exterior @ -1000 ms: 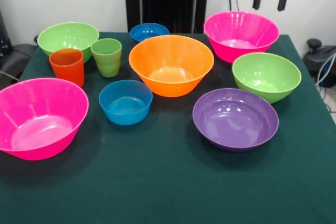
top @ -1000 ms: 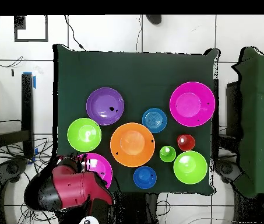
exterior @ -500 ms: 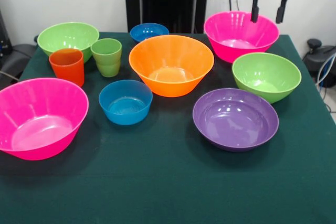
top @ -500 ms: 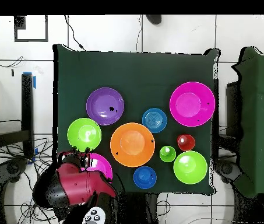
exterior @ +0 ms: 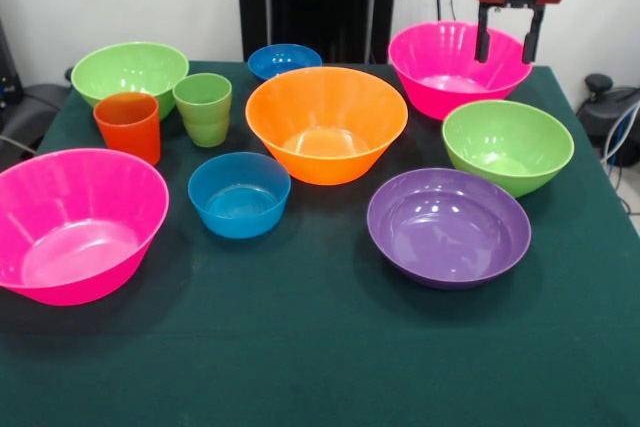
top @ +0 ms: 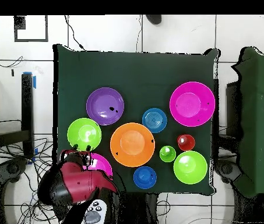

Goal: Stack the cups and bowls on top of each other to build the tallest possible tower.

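Observation:
My gripper (exterior: 505, 57) hangs open and empty, its two fingers over the far edge of the right-hand green bowl. Every piece stands alone on the green cloth, and no tower shows. The orange bowl (exterior: 326, 122) is in the middle, with a purple bowl (exterior: 448, 225) and a green bowl (exterior: 507, 145) to its right. At the left are the orange-red cup (exterior: 128, 125), the green cup (exterior: 203, 107), another green bowl (exterior: 130, 69) and a second pink bowl (exterior: 75, 222). Two blue bowls (exterior: 239, 193) (exterior: 284, 60) lie between. From overhead the arm (top: 76, 184) covers part of the pink bowl (top: 103, 165).
The table (exterior: 330, 357) carries a dark green cloth with bare room along its near edge. Black equipment (exterior: 20, 107) sits off the table's left side and a cable (exterior: 615, 137) off its right. Dark furniture (top: 256, 116) flanks the table in the overhead view.
The gripper has come down from the top edge toward the right-hand green bowl, staying open. No bowl or cup has moved.

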### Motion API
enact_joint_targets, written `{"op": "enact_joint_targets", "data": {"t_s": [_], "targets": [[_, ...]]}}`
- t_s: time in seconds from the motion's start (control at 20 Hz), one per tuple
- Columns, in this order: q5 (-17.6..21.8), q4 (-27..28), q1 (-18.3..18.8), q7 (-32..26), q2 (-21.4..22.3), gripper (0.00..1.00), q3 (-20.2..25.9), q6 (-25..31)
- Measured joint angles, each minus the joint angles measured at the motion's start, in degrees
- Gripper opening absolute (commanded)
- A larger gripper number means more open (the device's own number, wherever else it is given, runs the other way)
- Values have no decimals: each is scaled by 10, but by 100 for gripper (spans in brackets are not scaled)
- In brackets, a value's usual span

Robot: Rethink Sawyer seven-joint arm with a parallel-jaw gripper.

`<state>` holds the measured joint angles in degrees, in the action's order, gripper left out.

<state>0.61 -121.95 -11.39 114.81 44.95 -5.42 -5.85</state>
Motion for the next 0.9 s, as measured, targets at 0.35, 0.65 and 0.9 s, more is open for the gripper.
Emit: {"op": "enact_joint_targets", "data": {"t_s": [0.35,0.65,0.9], "targets": [[0,-2,0,1,-16,100,5,-22],[0,-10,0,14,-21,100,19,-23],[0,-15,0,35,-23,100,30,-24]]}}
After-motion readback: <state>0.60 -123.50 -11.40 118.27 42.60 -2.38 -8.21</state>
